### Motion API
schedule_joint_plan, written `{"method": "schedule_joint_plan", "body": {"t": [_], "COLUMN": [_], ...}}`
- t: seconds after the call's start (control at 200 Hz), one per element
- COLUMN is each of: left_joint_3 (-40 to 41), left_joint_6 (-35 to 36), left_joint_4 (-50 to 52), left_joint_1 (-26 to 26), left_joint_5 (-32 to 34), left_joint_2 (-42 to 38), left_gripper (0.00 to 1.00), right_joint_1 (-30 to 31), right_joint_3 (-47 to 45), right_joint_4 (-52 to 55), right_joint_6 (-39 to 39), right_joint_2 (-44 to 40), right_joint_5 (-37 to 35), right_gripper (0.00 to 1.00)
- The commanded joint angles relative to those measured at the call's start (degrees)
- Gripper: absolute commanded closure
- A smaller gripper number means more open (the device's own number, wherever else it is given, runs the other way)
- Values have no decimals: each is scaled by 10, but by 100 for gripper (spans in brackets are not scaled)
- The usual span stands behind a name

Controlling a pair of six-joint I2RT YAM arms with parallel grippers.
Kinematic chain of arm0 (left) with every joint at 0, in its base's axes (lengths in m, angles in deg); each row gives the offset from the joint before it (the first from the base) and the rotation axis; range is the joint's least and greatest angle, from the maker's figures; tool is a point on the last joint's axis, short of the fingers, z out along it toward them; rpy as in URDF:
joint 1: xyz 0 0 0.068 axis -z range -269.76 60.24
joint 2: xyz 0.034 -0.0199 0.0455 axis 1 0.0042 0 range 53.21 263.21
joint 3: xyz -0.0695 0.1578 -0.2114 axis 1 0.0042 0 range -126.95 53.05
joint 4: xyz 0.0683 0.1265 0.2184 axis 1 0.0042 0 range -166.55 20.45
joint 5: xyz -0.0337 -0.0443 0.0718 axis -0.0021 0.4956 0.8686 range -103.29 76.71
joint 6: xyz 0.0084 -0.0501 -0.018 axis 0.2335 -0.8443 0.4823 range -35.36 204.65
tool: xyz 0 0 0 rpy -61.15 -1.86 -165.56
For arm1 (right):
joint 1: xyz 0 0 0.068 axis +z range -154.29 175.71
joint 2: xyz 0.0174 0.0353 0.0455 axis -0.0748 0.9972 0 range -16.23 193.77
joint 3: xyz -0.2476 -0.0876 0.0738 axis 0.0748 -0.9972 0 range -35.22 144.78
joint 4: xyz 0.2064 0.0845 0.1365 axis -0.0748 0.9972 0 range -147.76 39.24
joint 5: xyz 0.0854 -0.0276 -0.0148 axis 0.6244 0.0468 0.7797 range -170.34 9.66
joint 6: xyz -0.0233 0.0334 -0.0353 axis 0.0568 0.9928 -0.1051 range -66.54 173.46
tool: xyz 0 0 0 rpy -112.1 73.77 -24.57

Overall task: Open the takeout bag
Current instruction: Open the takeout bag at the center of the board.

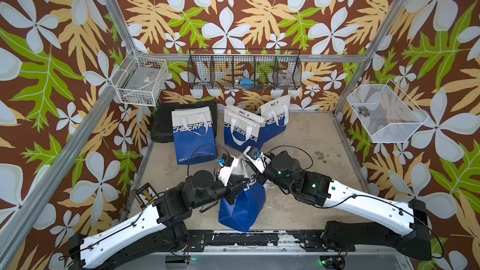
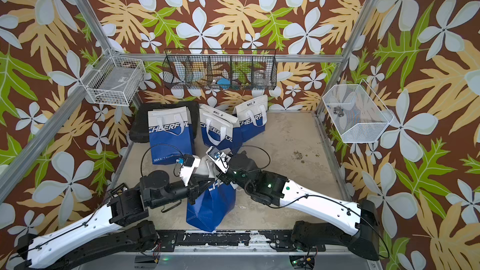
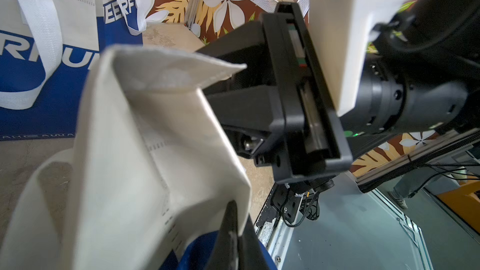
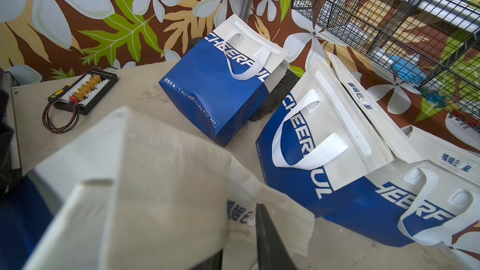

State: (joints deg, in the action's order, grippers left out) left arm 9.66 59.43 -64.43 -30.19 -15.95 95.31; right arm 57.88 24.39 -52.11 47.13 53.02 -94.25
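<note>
Left end effector: jaws closed, clamped on the cream top edge of the takeout bag. Right end effector: jaws almost together with the bag's cream flap sandwiched between them, so it grips the flap too. Both meet over the bag's top, on the side away from the front rail.

Takeout bag: on the desk, just beside the middle of the front rail. It is tilted, with the creased blue base toward the rail and the cream top leaning away from it. The white "CHEERFUL" lettering is partly hidden by the arms. The flap is folded out between the two grips. No view shows whether the mouth itself is open.

The rest sits well apart from the front rail, at the far end of the desk:
- First spare bag, same print, leans against a black case.
- Second spare bag overlaps the third spare bag; both are tilted back.
- On all three, the white handles hang down the front faces.
- Black wire basket hangs on the back wall above them, farthest from the rail.

Connector board with red and black leads lies on the desk near the rail's left end, beside the left arm.
</note>
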Motion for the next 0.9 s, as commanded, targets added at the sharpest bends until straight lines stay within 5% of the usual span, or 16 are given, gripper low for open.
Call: {"method": "schedule_joint_plan", "body": {"t": [0.0, 0.15, 0.325, 0.405, 0.53, 0.656, 0.751, 0.896], "left_joint_3": [-5, -6, 7, 16, 20, 17, 12, 14], "left_joint_6": [6, 8, 14, 14, 21, 21, 8, -71], "left_joint_4": [-19, -9, 13, 24, 39, 18, -1, -17], "left_joint_1": [1, 1, 2, 0, -6, -58, -69, -69], "left_joint_5": [-25, -11, 51, 84, 133, 107, 105, 78], "left_joint_2": [0, -5, -18, -14, 1, 2, 4, -29], "left_gripper": [100, 100, 100, 100, 100, 100, 58, 49], "right_joint_1": [1, 0, -39, -58, -56, -56, -42, -34], "right_joint_3": [7, 14, 62, 95, 163, 270, 294, 316], "right_joint_4": [-33, -35, 36, 90, 197, 394, 457, 498], "right_joint_6": [8, 6, 5, 12, -1, 45, 92, 167], "right_joint_2": [11, 20, 58, 68, 70, 117, 136, 157], "right_joint_5": [11, -35, -276, -320, -277, -121, -63, -6], "right_gripper": [96, 100, 100, 100, 100, 100, 100, 100]}}
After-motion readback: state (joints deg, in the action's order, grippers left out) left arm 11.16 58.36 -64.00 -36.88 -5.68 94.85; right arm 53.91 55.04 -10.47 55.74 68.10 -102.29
